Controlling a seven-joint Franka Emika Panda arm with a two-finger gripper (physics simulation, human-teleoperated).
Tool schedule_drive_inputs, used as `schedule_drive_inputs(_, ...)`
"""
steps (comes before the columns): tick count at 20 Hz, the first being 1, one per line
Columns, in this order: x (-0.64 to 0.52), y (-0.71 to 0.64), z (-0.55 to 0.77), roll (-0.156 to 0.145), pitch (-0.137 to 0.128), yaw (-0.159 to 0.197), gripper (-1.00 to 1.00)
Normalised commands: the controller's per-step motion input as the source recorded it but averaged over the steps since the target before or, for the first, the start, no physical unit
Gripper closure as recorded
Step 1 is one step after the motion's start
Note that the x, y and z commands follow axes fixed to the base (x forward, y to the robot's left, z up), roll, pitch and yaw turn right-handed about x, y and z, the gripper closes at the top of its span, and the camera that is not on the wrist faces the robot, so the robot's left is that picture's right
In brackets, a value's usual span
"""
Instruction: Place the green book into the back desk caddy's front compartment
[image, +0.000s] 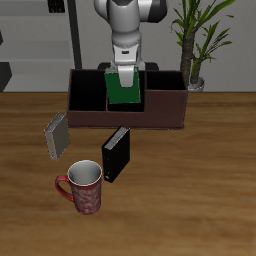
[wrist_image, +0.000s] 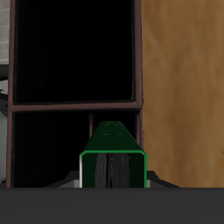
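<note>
We see the gripper (image: 124, 78) pinching the green book (image: 124, 90) upright over the back desk caddy (image: 160, 108) (above its middle cells), while the black book (image: 116, 154), grey book (image: 56, 136) and mug (image: 84, 187) stand well forward.

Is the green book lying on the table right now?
No, the green book is held upright in the gripper over the caddy, off the table.

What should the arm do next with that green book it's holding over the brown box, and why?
Probably lower it a little more, straight down. The gripper holds the green book upright over the back desk caddy, and the wrist view shows the book's edge above a black cell, so it seems lined up but not yet released.
</note>
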Motion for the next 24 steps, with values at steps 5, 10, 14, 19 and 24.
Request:
schedule_drive_inputs(5,0.04,-0.02,0.05,-0.010,-0.008,-0.009,1.00)
schedule_drive_inputs(10,0.02,-0.08,-0.16,-0.009,0.025,0.008,1.00)
schedule_drive_inputs(14,0.04,-0.05,-0.19,-0.011,0.031,0.007,1.00)
schedule_drive_inputs(19,0.02,0.01,-0.06,0.005,0.007,-0.001,1.00)
schedule_drive_inputs(24,0.04,0.01,-0.10,-0.001,0.012,0.007,1.00)
